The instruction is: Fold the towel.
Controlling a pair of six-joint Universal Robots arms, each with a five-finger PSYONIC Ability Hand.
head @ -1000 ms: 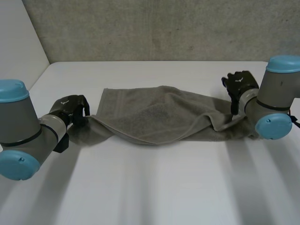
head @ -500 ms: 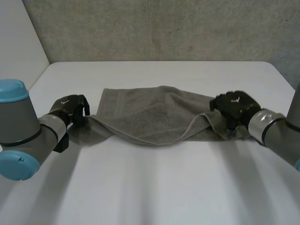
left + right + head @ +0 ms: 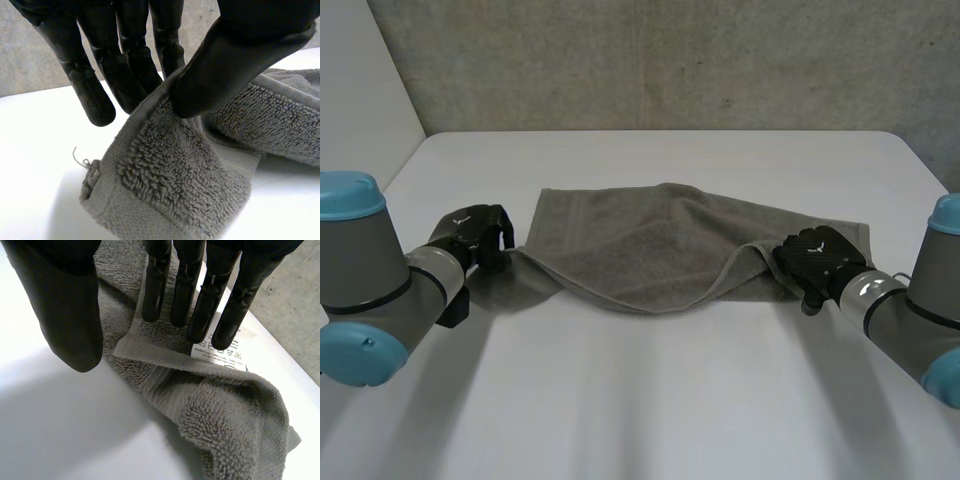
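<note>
You're working in a lab test cell: bare white table (image 3: 650, 400), plain grey backdrop wall (image 3: 650, 60), left arm (image 3: 375, 285), right arm (image 3: 910, 320).

Left hand (image 3: 235, 60) has the grey towel (image 3: 175, 180) corner pinched between thumb and fingers (image 3: 92, 95), held up off the white surface (image 3: 35, 145), little loose thread (image 3: 79, 159) at the hem.

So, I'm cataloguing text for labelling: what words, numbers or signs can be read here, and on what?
The care label sewn to the towel, by the fingers of the right hand: printed lines and wash symbols, too small to read.
Nothing else carries legible text.
</note>
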